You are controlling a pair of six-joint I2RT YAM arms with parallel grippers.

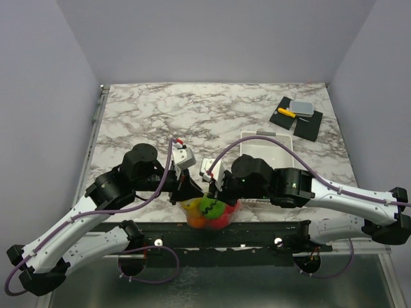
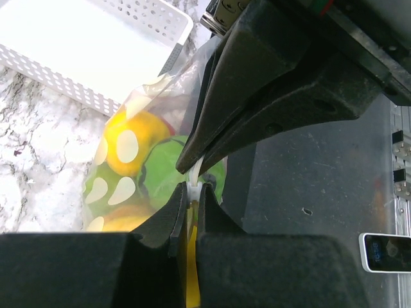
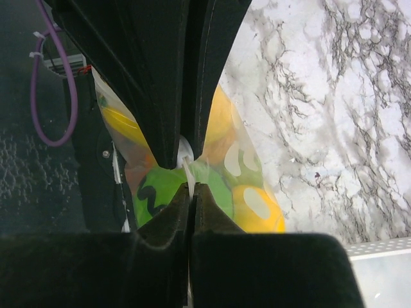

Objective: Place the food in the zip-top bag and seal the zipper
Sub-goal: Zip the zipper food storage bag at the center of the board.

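The zip-top bag [image 1: 210,213] hangs at the table's near edge, between the two arms. Through its clear plastic the food shows as a yellow piece [image 2: 131,142], a green piece [image 2: 166,172], and red and orange pieces [image 1: 221,221]. My left gripper [image 2: 191,191] is shut on the pale zipper [image 2: 192,183] at the bag's top. My right gripper [image 3: 192,188] is shut on the same zipper [image 3: 187,168], tip to tip with the left one. In the top view the left gripper [image 1: 192,191] and the right gripper [image 1: 209,189] meet just above the bag.
A white slotted basket [image 1: 270,144] stands on the marble table [image 1: 192,115] just behind the right arm; it also shows in the left wrist view as the basket [image 2: 96,45]. Black mats with a grey box and a yellow item [image 1: 295,115] lie at the back right. A black rail [image 1: 212,234] runs below the bag.
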